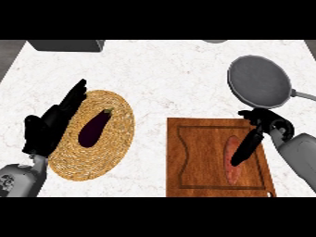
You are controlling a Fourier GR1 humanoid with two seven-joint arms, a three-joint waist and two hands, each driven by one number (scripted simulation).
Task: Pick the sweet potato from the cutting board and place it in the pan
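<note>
- Closing on the sweet potato [233, 163] is the step in hand, by my judgement: the right hand's [256, 134] fingers [245, 149] point down and lie across part of the middle of it, extended rather than curled. I see no wrap round it yet, so treat it as not held.
- You have the sweet potato lying lengthwise along the right side of the cutting board [198, 157], inside the board's groove, its long axis running toward and away from you. Both ends show clear; only part of the middle, at its right side, is hidden behind the fingers.
- Take it across its narrow width, near the middle. A hold near one end would likely let the tapered body swing or roll.
- Whether the thumb is placed opposite the fingers cannot be told from this view. Confirm it before lifting.
- Lift straight up off the board first, then carry toward the pan [259, 81], which sits beyond the board's upper right corner, near the hand. Its handle [312, 97] runs off to the right, so come in over the bowl, not the handle.
- Set the sweet potato down low in the pan; released from height, it could roll out over the shallow rim.
- The left hand [51, 125] rests open at the left edge of the woven mat [119, 139], beside the eggplant [94, 127]. Neither concerns this step.
</note>
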